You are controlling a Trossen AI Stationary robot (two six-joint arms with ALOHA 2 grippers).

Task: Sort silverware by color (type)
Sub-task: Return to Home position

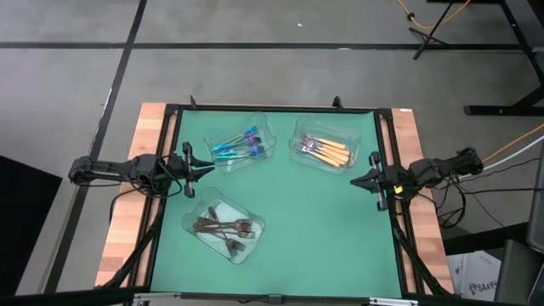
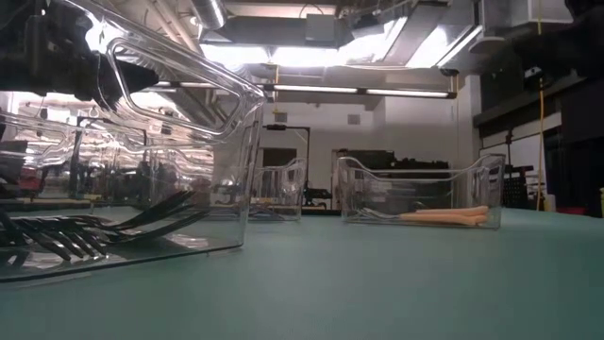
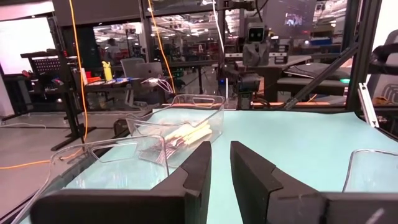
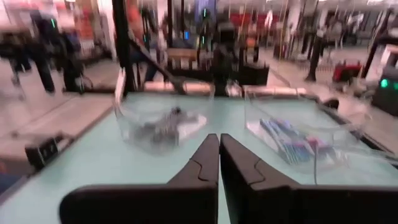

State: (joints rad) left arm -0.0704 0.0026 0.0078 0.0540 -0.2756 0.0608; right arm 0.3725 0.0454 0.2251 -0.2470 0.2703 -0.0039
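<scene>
1. The silverware lies in three groups, each in its own clear tray, with none loose on the green mat (image 1: 323, 229); in the high view the iridescent forks (image 1: 240, 146) are in the upper-left tray (image 1: 270, 129), the orange-handled forks (image 1: 330, 152) in the upper-right tray (image 1: 297, 136), and the dark forks (image 1: 225, 228) in the lower tray (image 1: 197, 214), which sits below the left one; judged from this, the sorting looks finished
2. Handling, as a judgement: these are slim, stiff, light pieces with smooth and probably slippery surfaces; they lie heaped and crossing, so tines may catch and lifting one could drag a neighbour along; the best hold is likely a pinch across the middle of a handle where it lies clear of the others; the tray walls leave little room to come in from the side, so a descent from above suits better
3. Count: three kinds of silverware; about four iridescent, about four orange-handled, and four or five dark, though the overlap rules out a firm tally; three trays; two arms
4. The left gripper (image 1: 208, 167) sits at the mat's left edge, between the iridescent tray and the dark tray and touching neither; its fingers stand a little apart with a narrow gap and hold nothing
5. The right gripper (image 1: 354, 181) sits at the mat's right edge, just beside the orange-handled forks' tray; its fingers are pressed together and empty
</scene>
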